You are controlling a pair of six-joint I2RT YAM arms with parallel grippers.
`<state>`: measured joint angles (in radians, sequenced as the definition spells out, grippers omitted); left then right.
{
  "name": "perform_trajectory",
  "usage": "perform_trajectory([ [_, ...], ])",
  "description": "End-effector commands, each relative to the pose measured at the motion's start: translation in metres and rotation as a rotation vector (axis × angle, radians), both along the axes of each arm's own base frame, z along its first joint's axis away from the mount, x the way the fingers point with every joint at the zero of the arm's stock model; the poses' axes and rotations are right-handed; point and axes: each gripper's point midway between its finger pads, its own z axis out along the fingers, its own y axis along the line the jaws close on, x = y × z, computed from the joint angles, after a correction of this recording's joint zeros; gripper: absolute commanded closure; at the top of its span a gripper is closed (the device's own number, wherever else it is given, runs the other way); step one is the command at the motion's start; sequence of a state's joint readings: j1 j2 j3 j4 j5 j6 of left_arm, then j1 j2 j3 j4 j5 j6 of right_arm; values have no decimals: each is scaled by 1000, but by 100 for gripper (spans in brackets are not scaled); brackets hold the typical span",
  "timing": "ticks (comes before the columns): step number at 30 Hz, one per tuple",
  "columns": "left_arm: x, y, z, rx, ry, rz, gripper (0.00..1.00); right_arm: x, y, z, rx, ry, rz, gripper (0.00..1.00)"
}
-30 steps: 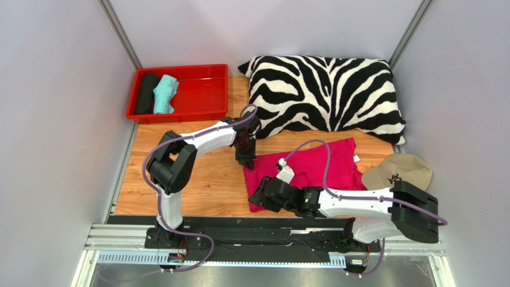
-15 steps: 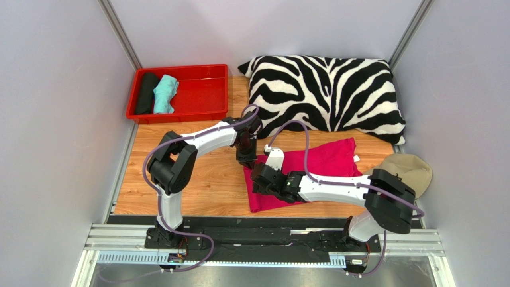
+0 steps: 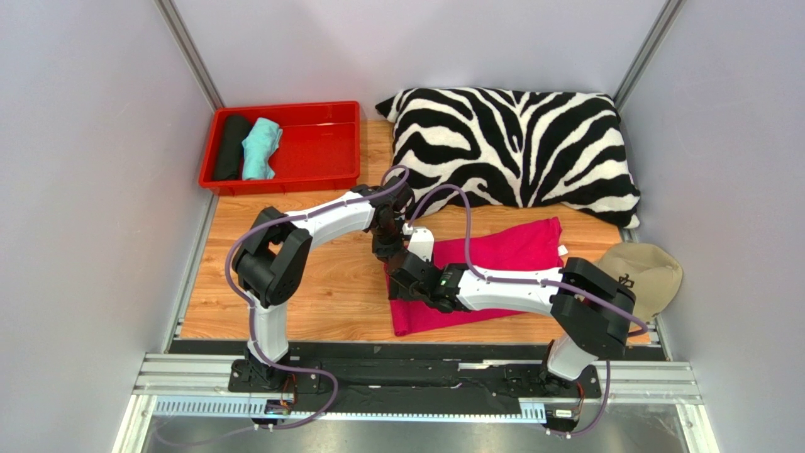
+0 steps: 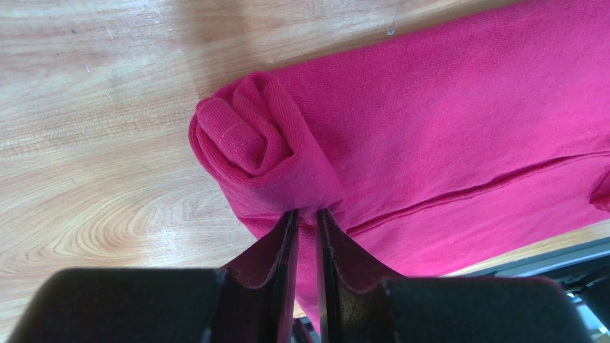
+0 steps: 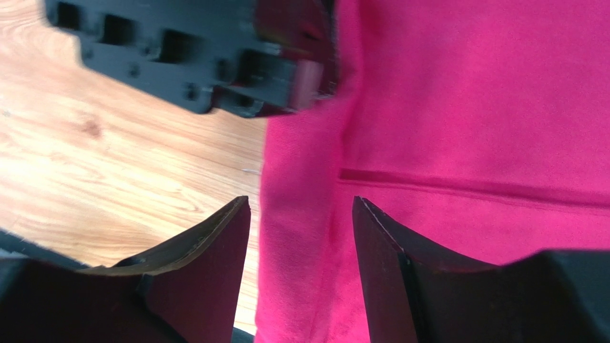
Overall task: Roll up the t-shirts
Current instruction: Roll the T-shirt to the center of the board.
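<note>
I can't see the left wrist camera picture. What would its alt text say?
A pink t-shirt lies on a wooden table, one end rolled into a small coil. The left gripper, dark and close to the lens at the bottom, has its jaws pinched on the cloth just below that coil.

Left hand pinched tight on pink t-shirt, right hand just beside it, fingers spread, both elbows bent
</note>
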<state>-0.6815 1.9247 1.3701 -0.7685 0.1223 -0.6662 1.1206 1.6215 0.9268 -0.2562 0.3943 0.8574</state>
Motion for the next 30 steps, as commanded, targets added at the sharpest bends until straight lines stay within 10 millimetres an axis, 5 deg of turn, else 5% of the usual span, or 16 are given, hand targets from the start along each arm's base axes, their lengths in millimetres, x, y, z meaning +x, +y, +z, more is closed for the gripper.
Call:
perform_trajectory([
  [1, 0, -6, 10, -16, -9, -52, 78, 2, 20, 17, 88, -66, 106, 41],
  [21, -7, -6, 14, -25, 3, -116, 72, -10, 33, -7, 129, 9, 146, 50],
  [25, -4, -7, 28, -46, -33, -125, 63, -12, 37, -7, 212, 36, 140, 73],
  [30, 8, 1, 56, -120, -78, -95, 51, -19, 39, -9, 362, 80, 146, 83],
])
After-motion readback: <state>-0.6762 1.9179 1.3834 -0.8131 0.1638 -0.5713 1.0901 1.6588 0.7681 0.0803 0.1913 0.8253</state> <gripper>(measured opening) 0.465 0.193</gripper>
